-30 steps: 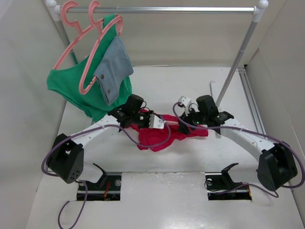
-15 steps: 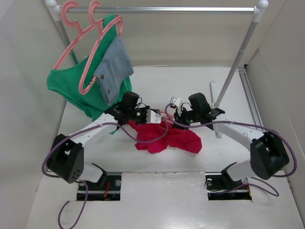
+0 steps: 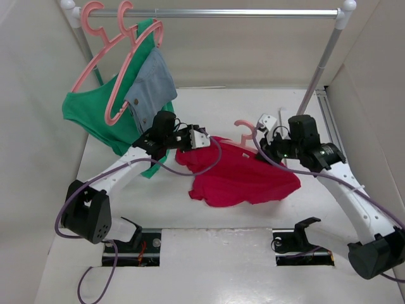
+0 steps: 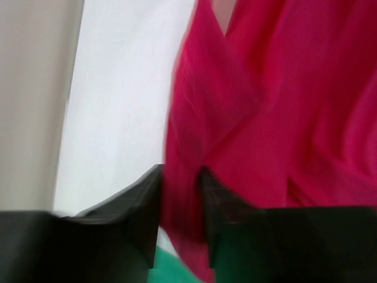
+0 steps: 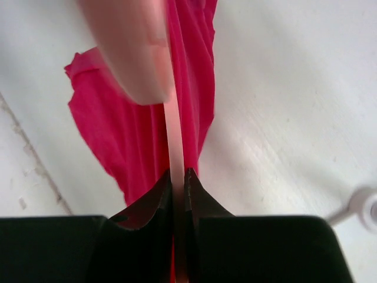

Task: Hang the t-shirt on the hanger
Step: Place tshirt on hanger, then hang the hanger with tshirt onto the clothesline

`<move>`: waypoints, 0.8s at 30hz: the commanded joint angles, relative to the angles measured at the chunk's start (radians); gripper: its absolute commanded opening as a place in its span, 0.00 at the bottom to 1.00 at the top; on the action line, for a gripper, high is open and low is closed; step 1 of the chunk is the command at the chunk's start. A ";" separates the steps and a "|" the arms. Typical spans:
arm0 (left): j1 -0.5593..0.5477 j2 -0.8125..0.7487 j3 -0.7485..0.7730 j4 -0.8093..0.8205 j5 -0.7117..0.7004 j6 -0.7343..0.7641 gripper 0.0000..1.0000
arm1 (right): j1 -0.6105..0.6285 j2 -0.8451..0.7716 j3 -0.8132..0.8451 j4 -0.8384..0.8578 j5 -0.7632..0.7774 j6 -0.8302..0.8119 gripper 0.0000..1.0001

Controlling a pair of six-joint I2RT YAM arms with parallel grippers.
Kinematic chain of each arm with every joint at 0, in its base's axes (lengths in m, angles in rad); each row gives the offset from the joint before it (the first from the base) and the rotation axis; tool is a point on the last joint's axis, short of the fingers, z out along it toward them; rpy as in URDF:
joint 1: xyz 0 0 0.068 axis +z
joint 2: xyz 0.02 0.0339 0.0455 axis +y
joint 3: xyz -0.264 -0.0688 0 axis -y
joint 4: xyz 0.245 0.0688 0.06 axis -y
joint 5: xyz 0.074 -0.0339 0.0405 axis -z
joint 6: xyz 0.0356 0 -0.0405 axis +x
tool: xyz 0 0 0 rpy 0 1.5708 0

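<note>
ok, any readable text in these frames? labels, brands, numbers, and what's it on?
None readable.
The t-shirt, the hanger, the green garment and the denim piece show no readable print, label or number.
Both wrist views are blurred close-ups with no lettering.

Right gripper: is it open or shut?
Shut: in the right wrist view, the right gripper pinches the hanger by its thin pink bar, with the t-shirt behind.

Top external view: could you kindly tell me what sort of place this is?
Probably a boxed-in robot test cell: plain white panel walls, a silver metal clothes rail carrying salmon-pink plastic hangers, and two white robot arms.
</note>
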 commanded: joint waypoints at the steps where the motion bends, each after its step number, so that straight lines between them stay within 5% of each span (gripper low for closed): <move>1: 0.050 -0.013 0.008 0.020 -0.142 -0.082 0.32 | -0.048 -0.054 0.091 -0.149 0.064 0.016 0.00; 2: 0.050 -0.013 0.008 0.033 -0.142 -0.105 0.41 | -0.057 -0.054 0.100 -0.162 0.064 0.016 0.00; 6: 0.050 -0.013 0.028 0.056 -0.131 -0.153 0.47 | -0.057 -0.054 0.169 -0.208 0.041 0.016 0.00; 9: 0.050 -0.013 0.039 0.078 -0.156 -0.165 0.63 | -0.057 -0.063 0.184 -0.231 0.023 0.016 0.00; 16: 0.041 -0.024 0.071 0.015 -0.110 -0.154 0.74 | -0.066 -0.049 0.357 -0.338 0.044 0.005 0.00; 24: 0.031 -0.033 0.062 0.006 -0.081 -0.154 0.75 | -0.137 0.161 1.018 -0.576 0.252 0.079 0.00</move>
